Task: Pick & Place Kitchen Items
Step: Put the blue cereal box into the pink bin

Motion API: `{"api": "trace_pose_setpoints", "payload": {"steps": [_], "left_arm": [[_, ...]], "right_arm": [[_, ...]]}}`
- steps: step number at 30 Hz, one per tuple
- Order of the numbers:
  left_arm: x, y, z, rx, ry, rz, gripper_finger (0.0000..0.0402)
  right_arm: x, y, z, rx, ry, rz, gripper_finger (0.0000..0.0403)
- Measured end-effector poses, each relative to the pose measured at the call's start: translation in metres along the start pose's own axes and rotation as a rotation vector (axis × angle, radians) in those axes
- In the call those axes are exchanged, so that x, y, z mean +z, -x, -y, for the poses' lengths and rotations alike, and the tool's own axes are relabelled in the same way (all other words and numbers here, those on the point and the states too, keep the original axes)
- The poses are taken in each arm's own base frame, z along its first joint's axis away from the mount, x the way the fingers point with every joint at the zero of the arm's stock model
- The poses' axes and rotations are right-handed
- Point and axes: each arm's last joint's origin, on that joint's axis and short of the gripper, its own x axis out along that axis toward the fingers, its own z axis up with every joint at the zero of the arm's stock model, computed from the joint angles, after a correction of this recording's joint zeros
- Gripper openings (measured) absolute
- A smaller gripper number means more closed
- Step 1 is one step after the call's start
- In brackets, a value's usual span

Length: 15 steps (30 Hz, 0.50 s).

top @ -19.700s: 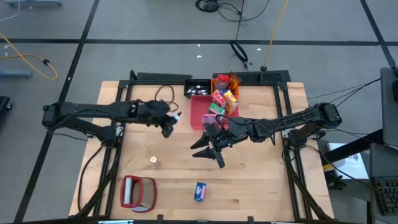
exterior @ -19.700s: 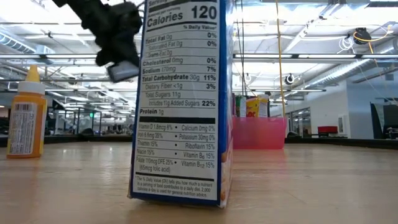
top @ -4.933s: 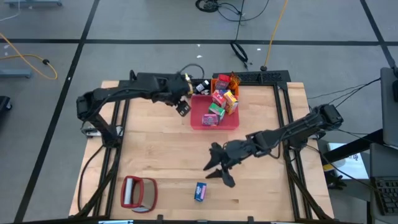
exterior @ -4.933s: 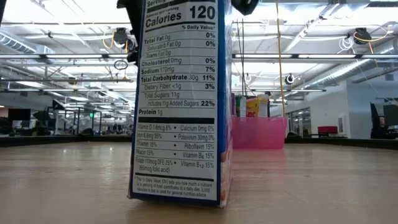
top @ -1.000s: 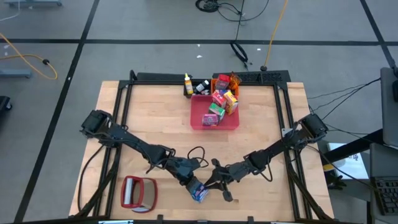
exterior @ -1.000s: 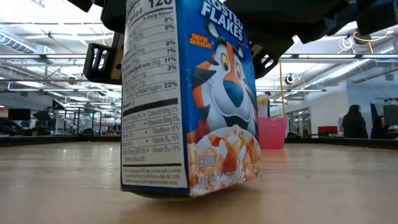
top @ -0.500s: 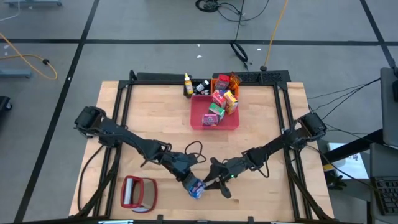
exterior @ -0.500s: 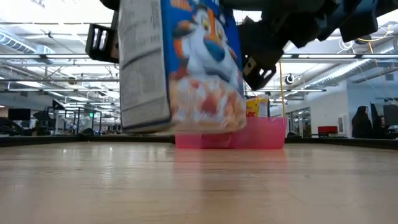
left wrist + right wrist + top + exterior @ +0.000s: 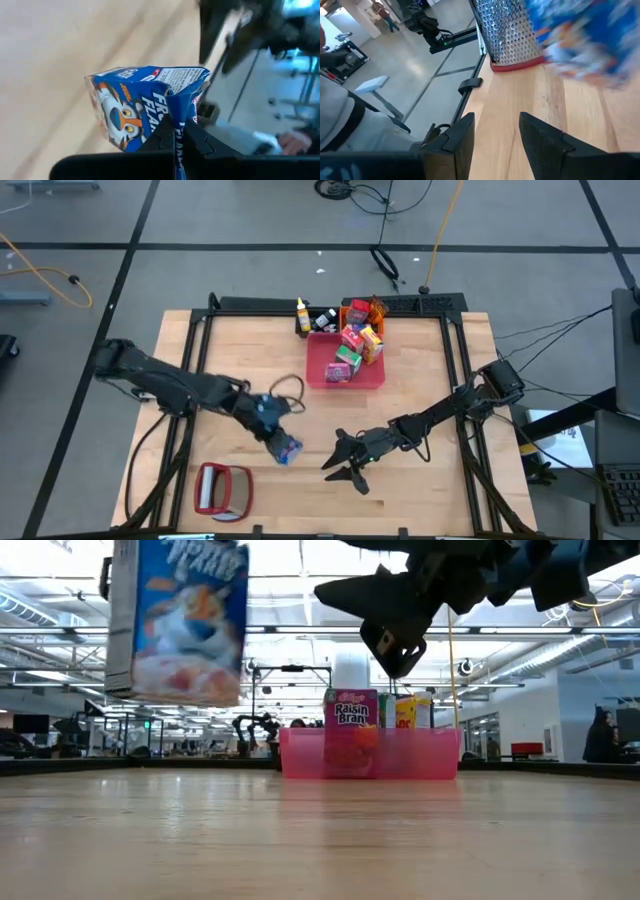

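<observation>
Wooden table (image 9: 420,380) in a grey-floored hall; left gripper (image 9: 277,442) pinches the blue cereal box (image 9: 145,107) aloft; right gripper (image 9: 340,465) spread, empty. Right wrist alone shows grater (image 9: 507,32) mesh.

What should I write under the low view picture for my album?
Left gripper lifts the Frosted Flakes box above the table, with the pink bin behind.

The Frosted Flakes carton (image 9: 145,107) is blue, printed with a cartoon tiger's orange, white and black face and white lettering, plus a white panel of small dark print. The bin (image 9: 440,755) is translucent pink; the Raisin Bran carton (image 9: 350,720) in it is magenta with white lettering, beside a yellow carton (image 9: 406,712). The grater (image 9: 507,30) is silvery, dotted with rows of holes, with a red rim. The table (image 9: 420,380) is pale striped wood.
</observation>
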Motion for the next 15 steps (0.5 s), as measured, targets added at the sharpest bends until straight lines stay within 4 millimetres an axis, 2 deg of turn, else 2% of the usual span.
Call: {"api": "trace_pose_setpoints", "payload": {"steps": [7, 15], "left_arm": [[0.022, 0.053, -0.013, 0.012, 0.031, 0.213, 0.0000], [0.052, 0.077, -0.035, 0.065, 0.076, 0.368, 0.0000]], "right_arm": [[0.005, 0.000, -0.003, 0.027, -0.001, 0.055, 0.0145], [0.012, 0.001, -0.006, 0.062, 0.010, 0.125, 0.0144]]}}
